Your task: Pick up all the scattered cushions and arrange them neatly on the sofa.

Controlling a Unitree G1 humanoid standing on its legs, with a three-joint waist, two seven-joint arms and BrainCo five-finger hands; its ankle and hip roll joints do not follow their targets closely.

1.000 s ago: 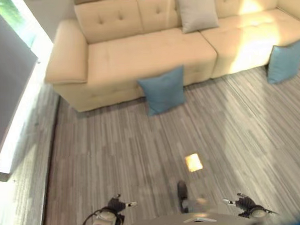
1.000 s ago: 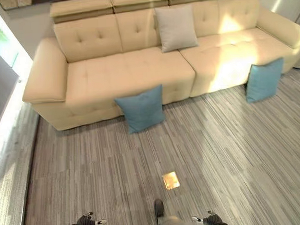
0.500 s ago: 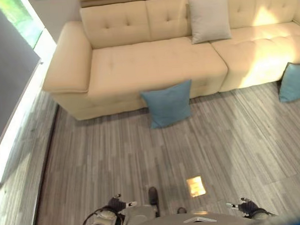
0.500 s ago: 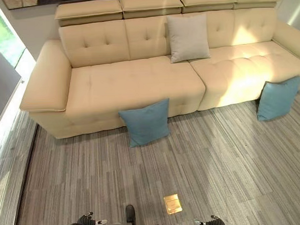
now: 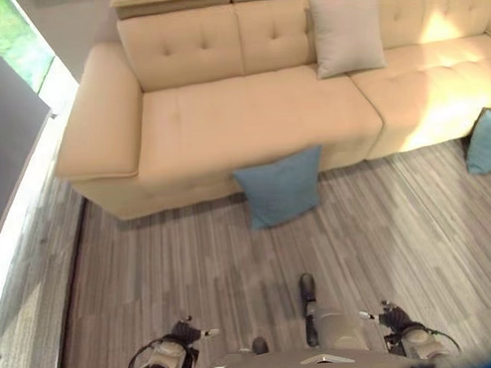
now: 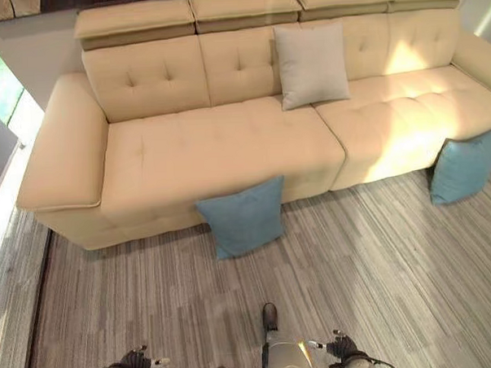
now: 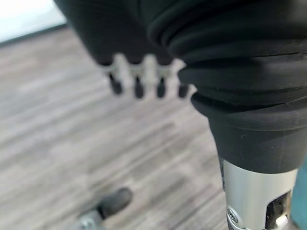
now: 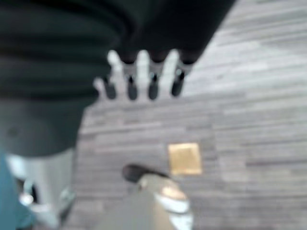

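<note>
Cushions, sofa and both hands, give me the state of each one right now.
Near blue cushion: on the floor, leaning against the sofa front.
Far blue cushion: on the floor, propped against the sofa.
Grey cushion: upright on the seat against the backrest.
Sofa: seat holds just the grey cushion.
Left hand: open, empty.
Right hand: open, empty.

No readable text or signs

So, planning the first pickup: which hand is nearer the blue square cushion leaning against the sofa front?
Right, narrowly. The left hand hangs below-left of the cushion; the right hand sits slightly nearer, below-right.
</note>
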